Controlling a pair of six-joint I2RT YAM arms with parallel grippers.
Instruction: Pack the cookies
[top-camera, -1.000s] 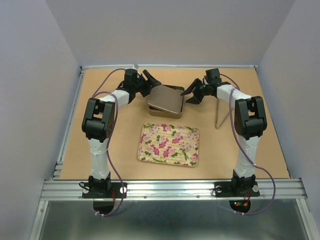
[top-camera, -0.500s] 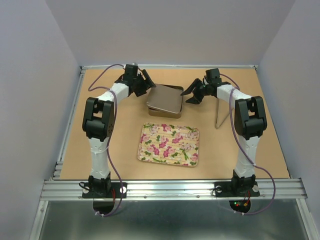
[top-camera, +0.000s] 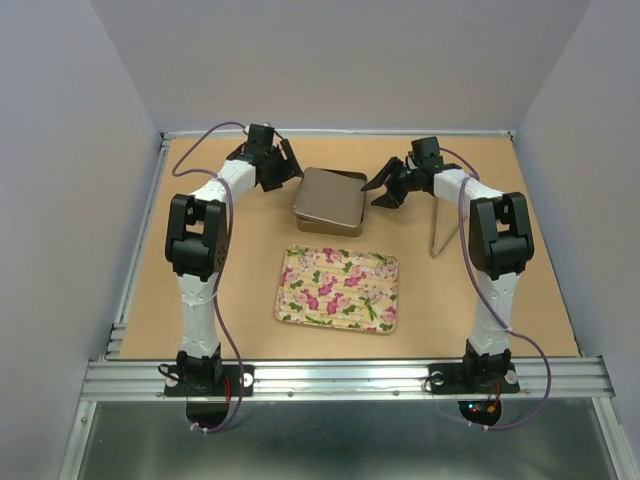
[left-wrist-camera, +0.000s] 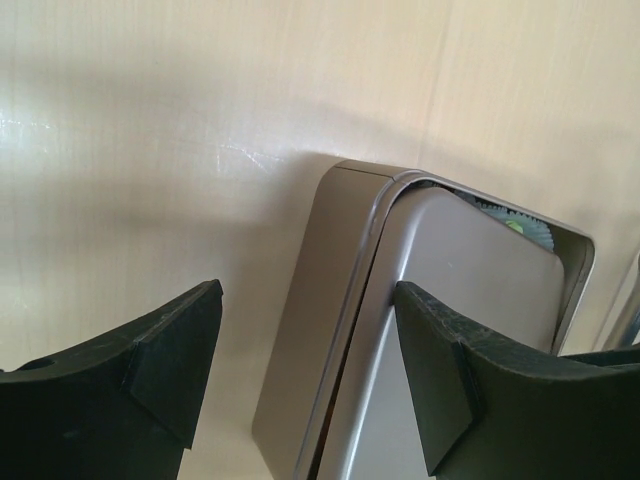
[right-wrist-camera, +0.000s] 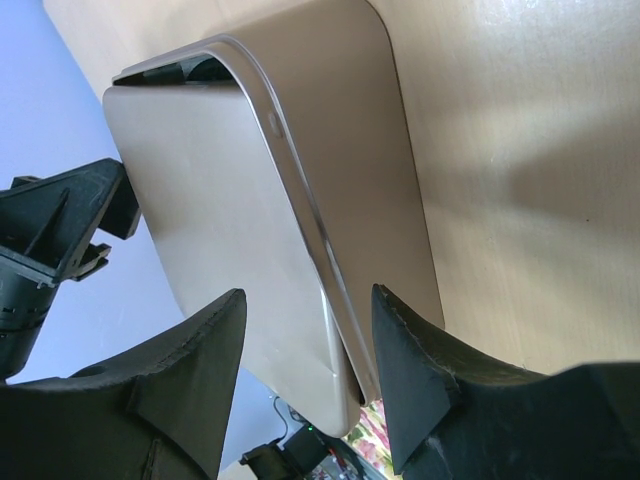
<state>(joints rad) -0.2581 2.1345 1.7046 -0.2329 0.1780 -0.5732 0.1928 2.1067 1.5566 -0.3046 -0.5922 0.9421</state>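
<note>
Left fingers (left-wrist-camera: 160, 370) withdrawn from tin (left-wrist-camera: 310, 320), lid (left-wrist-camera: 450, 300) askew

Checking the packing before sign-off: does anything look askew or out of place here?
Yes. The flat grey metal lid sits crooked on the rectangular tan metal tin and is not seated. In the left wrist view, a gap at one corner exposes what looks like a green cookie inside.

robot lab test cell, plain grey walls (top-camera: 330, 60), aluminium rail frame (top-camera: 350, 378), bolted arms, bare wooden tabletop (top-camera: 250, 300)
</note>
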